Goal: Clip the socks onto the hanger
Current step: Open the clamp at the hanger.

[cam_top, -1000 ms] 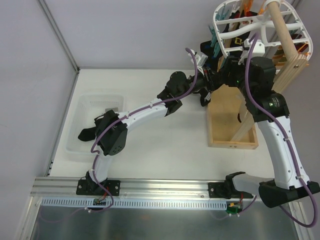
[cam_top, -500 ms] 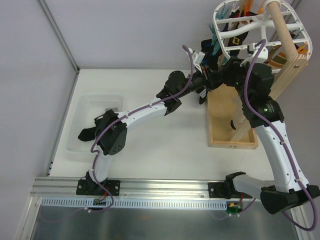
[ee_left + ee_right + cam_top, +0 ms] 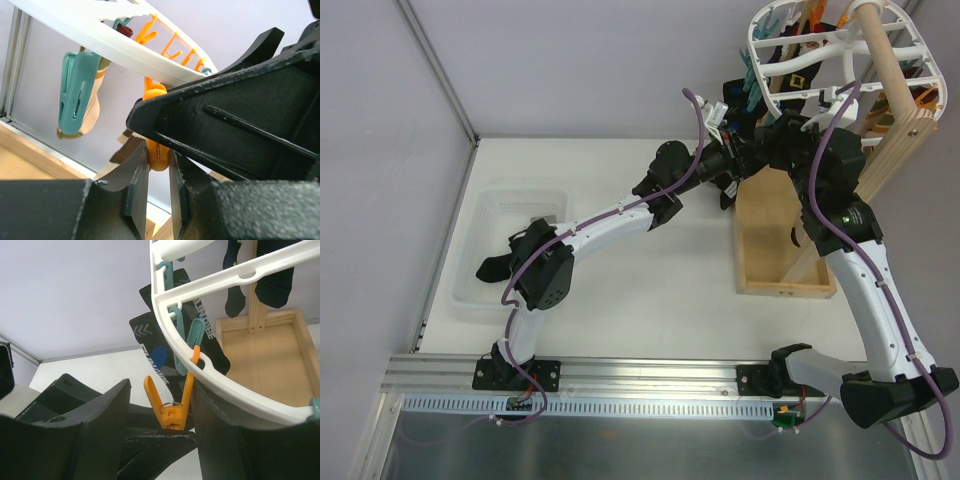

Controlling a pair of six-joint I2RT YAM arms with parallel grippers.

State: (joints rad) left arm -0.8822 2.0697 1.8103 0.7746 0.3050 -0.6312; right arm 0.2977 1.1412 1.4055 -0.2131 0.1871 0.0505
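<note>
White oval peg hanger aloft, black socks under it.

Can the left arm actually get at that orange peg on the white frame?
Most likely yes. In the left wrist view the orange peg hangs from the hanger with its lower end between the fingers of the left pincer. The right pincer crowds close beside it and covers its middle.

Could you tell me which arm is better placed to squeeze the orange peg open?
Probably right: the right gripper, open, flanks the orange peg at its spread handles; the left gripper brackets its lower tip.
</note>
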